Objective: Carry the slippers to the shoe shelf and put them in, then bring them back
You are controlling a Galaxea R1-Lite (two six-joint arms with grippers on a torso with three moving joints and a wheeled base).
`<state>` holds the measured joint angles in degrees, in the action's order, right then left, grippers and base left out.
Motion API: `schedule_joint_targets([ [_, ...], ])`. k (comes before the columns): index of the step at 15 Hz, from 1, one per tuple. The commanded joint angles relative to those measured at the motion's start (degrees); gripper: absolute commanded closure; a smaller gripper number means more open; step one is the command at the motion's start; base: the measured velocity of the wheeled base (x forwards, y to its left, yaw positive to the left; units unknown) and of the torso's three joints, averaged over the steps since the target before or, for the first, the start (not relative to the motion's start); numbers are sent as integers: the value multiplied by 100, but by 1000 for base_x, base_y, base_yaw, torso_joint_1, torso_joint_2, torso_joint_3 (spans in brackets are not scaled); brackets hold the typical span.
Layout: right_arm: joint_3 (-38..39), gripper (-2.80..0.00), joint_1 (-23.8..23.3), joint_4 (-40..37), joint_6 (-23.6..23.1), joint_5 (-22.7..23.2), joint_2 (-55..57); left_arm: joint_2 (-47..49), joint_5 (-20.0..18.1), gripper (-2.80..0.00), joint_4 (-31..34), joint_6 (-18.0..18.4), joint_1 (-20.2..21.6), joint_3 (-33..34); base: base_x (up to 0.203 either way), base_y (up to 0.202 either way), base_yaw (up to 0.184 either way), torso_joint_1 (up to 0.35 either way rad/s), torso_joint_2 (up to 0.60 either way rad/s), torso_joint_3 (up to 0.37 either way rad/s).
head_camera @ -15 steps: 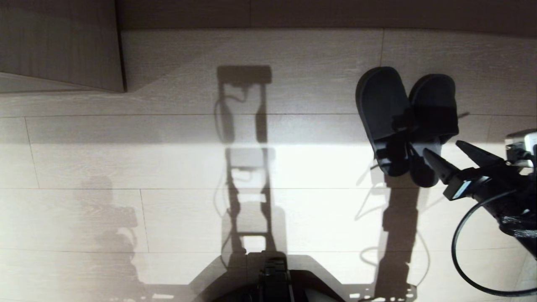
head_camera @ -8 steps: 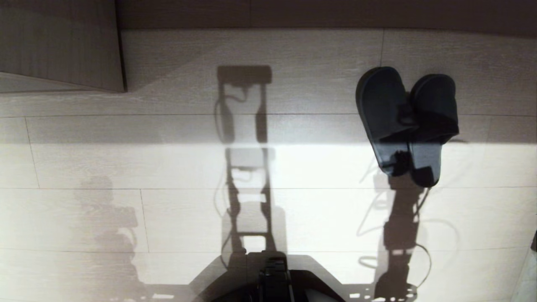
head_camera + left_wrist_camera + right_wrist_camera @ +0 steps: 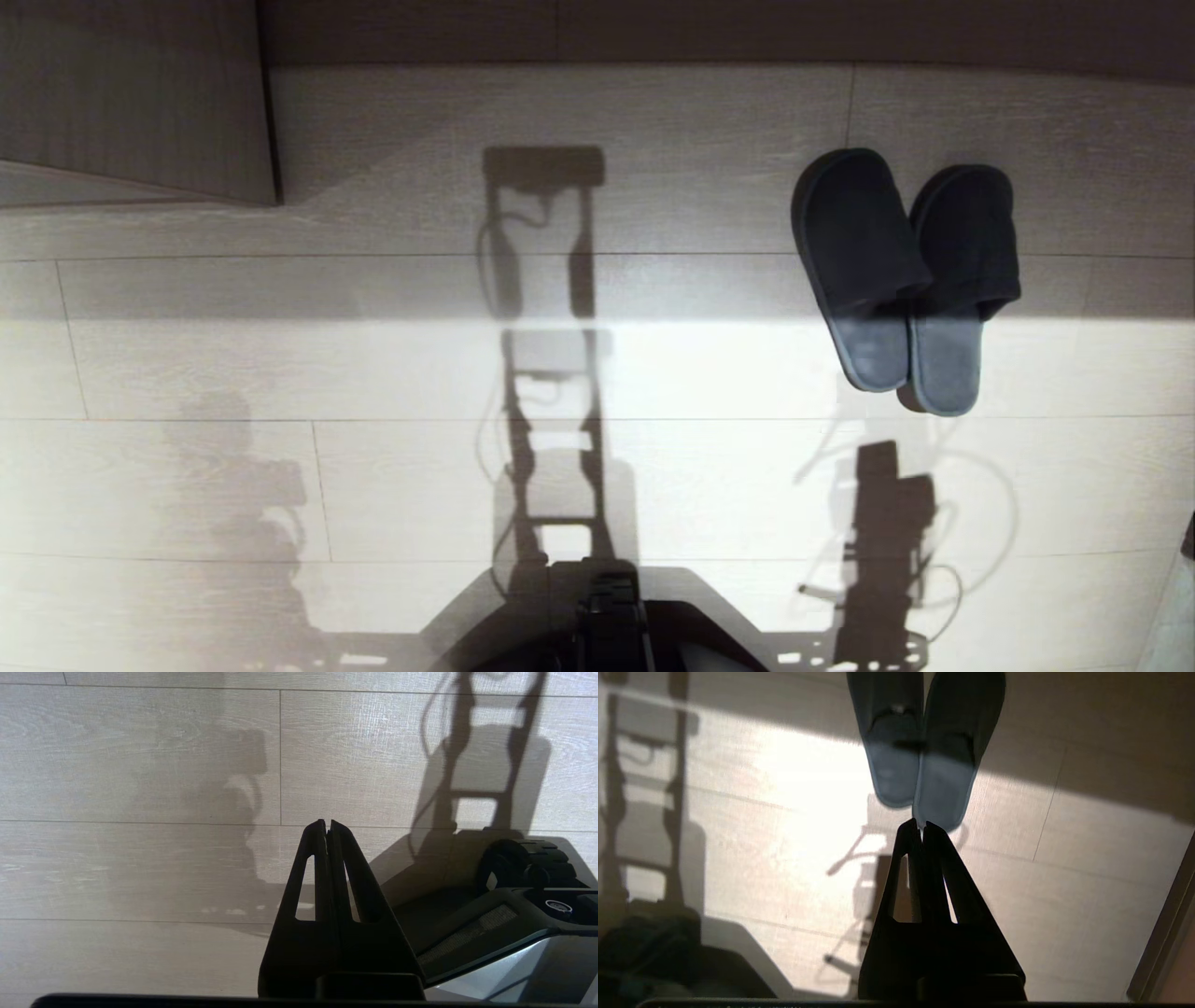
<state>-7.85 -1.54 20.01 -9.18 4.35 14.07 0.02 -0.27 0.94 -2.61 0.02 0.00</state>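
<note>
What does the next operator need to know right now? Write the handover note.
Right gripper: shut, empty, held above the floor short of the heels of the slippers.
Left gripper: shut, empty, parked beside the base.
Slippers: side by side on the floor to the robot's right, inner edges overlapping, not held.
Shoe shelf: not in view.
Done or left: the slippers lie released; these views alone do not show which leg this is.

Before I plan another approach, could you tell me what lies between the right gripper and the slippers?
Nothing: in the right wrist view only bare wood-look floor separates the shut right gripper from the slippers.
</note>
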Motion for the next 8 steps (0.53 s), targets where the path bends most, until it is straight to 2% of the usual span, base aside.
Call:
schedule_joint_targets([
  [1,520,0,16,-12,-23,4,-579,-11,0,0,3,-3,-2,0,0,0,0,0,0,0],
  [2,704,0,26,-138,-18,-3,-844,-11,0,0,3,-3,6,0,0,0,0,0,0,0],
  [5,773,0,45,-1739,101,-178,-1391,-11,-8,0,3,-3,6,0,0,0,0,0,0,0],
  [8,785,0,48,-2018,382,-268,-1407,-11,0,0,3,-22,6,0,0,0,0,0,0,0],
])
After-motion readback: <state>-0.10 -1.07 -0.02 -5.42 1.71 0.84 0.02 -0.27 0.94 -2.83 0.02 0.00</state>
